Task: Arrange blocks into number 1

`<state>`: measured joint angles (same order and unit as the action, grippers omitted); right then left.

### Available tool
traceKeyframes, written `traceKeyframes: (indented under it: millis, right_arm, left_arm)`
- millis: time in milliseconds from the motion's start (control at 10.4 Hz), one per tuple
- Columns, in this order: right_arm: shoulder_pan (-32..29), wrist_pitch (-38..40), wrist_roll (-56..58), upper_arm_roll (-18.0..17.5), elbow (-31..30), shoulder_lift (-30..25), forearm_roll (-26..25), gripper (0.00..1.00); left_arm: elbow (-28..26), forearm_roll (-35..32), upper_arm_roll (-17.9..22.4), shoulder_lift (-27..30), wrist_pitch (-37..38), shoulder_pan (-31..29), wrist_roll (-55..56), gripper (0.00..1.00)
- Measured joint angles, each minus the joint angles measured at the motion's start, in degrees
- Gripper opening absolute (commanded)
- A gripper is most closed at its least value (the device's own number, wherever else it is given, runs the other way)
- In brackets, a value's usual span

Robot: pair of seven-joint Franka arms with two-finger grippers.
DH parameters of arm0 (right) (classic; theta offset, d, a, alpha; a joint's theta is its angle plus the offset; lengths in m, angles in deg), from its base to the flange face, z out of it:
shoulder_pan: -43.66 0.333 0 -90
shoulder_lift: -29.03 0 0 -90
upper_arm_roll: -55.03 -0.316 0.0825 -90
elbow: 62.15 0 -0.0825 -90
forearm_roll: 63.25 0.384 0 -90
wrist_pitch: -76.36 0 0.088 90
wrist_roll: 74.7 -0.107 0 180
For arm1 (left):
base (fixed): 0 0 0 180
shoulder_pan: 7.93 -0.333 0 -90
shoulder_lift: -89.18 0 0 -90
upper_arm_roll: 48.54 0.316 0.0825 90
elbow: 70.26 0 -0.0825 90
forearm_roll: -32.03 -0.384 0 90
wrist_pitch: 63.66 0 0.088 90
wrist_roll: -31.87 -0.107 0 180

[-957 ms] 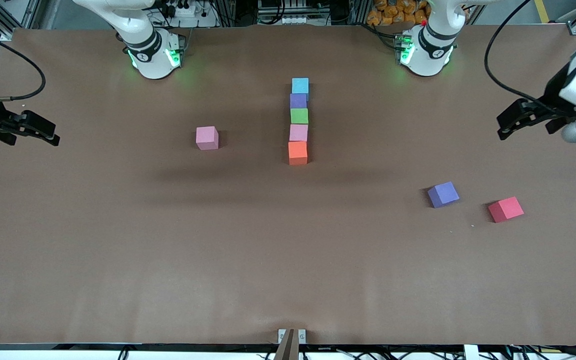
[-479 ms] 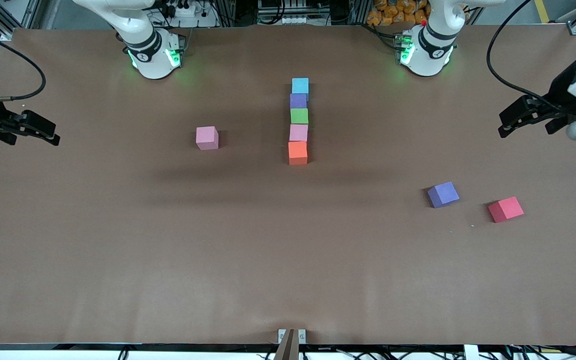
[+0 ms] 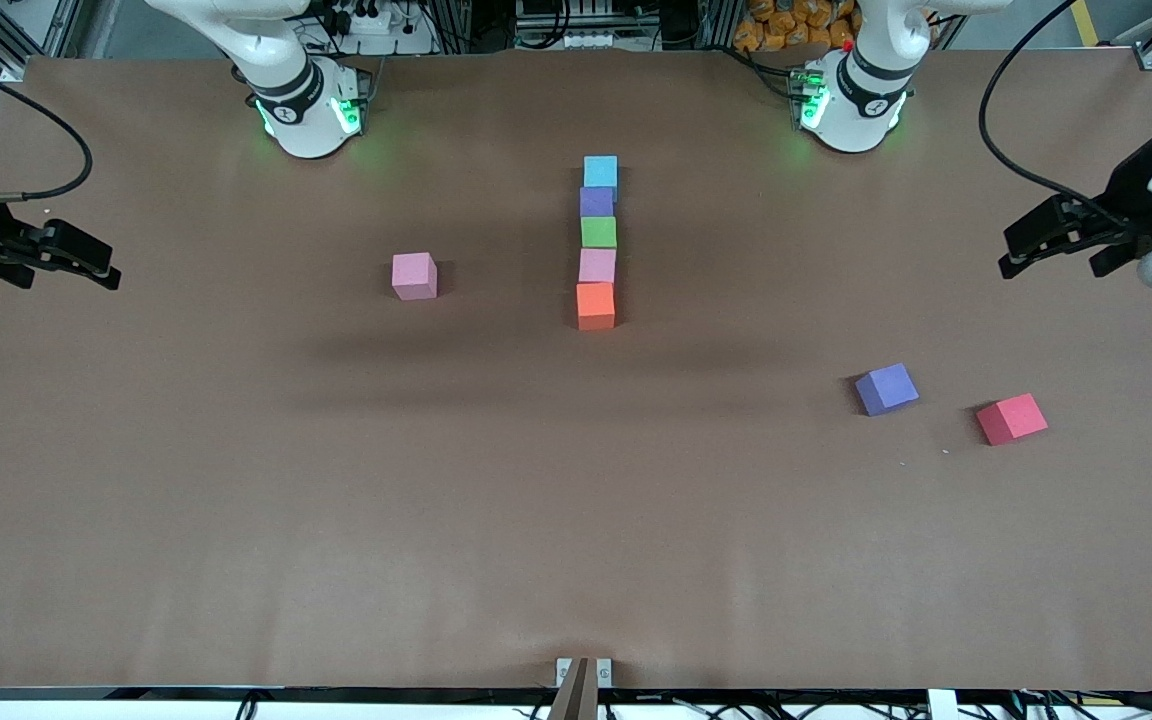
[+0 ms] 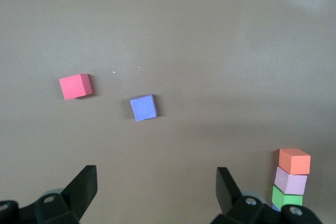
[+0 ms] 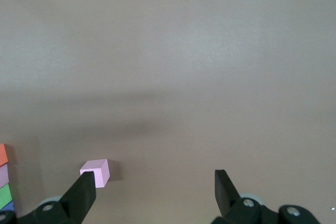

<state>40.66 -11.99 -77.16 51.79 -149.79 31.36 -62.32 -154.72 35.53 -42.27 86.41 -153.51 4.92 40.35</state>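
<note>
Blocks point(image 3: 597, 240) well apart from open jaws

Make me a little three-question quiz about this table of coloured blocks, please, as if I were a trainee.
1. True or false: five blocks touch in one straight column.
2. Which block ends the column nearest the front camera? A) light blue B) green C) orange
3. Fill in: the loose blocks toward the left arm's end are purple and ____.

Key
1. True.
2. C, the orange block; the light blue block ends it by the bases.
3. Red: the red block lies beside the loose purple block. A loose pink block sits toward the right arm's end.
</note>
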Motion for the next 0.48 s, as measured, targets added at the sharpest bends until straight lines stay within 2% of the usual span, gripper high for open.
traceKeyframes:
  millis: [479]
  right_arm:
    - [0.0, 0.03, 0.0, -0.01, 0.0, 0.0, 0.0, 1.0]
  left_arm:
    - [-2.49, -0.59, 0.07, -0.34, -0.68, 0.24, -0.2, 1.0]
